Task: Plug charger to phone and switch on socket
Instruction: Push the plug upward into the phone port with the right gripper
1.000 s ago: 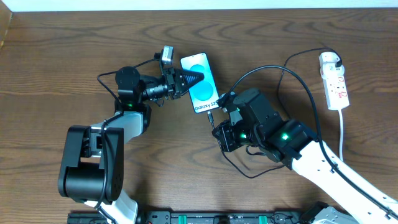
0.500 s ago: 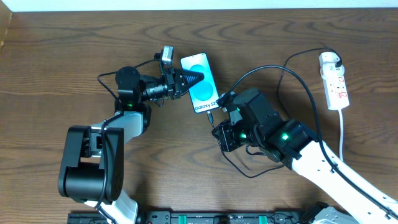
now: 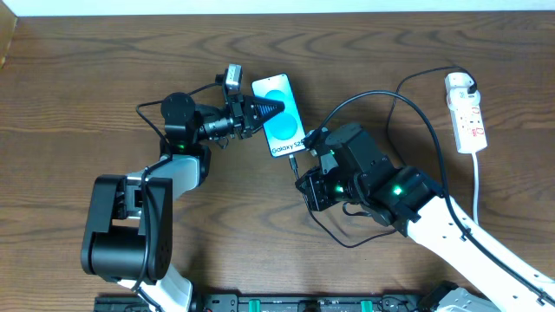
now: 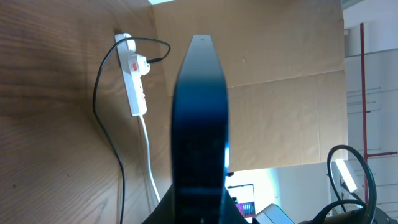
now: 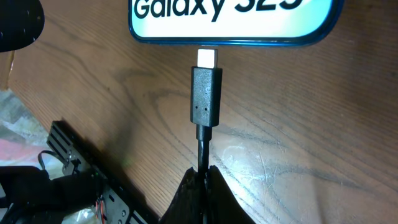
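Dark brown wood grain runs across the tabletop (image 3: 78, 87), which carries two black and white arms reaching in from the near edge. The left arm stretches toward the middle, and its fingers (image 3: 265, 109) are closed on the phone, one over the screen and one beneath. The phone (image 3: 284, 134) is held up above the middle of the tabletop, screen up and bright blue, tilted a little, with its lettered end toward the right arm. The socket (image 3: 466, 113), a narrow white strip with red marks, lies well apart at the far right, a white plug head (image 3: 460, 84) seated in its far end. The right gripper (image 5: 200, 177) sits just below the phone, its fingers clamped on the thin black cable of the charger (image 5: 204, 102) right behind the connector. The connector points straight at the phone's lower edge, and its bright metal tip (image 5: 207, 59) meets that edge with most of the metal showing.
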Available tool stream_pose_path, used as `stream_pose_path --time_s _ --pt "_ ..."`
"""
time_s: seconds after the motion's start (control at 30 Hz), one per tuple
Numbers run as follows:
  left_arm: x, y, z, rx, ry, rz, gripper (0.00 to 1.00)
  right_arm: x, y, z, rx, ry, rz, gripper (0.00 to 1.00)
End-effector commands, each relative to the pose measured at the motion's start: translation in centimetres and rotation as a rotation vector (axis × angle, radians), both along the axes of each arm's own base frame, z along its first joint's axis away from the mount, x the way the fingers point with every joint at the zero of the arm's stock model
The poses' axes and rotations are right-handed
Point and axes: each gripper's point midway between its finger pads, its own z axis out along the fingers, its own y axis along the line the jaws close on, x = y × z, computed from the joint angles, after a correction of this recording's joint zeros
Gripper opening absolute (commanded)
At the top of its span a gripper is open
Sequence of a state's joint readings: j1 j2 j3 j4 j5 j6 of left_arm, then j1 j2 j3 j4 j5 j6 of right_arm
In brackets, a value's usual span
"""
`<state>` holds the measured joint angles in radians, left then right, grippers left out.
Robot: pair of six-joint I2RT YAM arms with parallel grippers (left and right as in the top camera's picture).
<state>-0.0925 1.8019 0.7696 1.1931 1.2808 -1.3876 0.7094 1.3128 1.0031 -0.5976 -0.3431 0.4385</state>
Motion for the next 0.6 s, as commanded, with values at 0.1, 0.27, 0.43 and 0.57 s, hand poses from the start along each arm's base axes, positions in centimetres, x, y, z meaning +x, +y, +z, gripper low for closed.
stream_pose_path --time_s 0.1,0.27,0.43,0.57 --pt "-0.16 -0.02 0.69 -0.002 -0.025 -0.016 0.07 -0.14 0.19 0.11 0.007 0.001 -0.001 0.01" --pt "-0.16 -0.02 0.7 0.0 -0.033 -0.015 0.07 -0.12 0.19 0.11 0.007 0.0 -0.001 0.01" --pt "-0.16 -0.02 0.69 0.0 -0.035 -0.015 0.07 -0.13 0.17 0.08 0.006 0.001 -0.003 0.01" --pt "-0.16 -0.02 0.69 0.0 -0.035 -0.015 0.08 0.3 -0.15 -0.04 -0.007 0.0 -0.041 0.01"
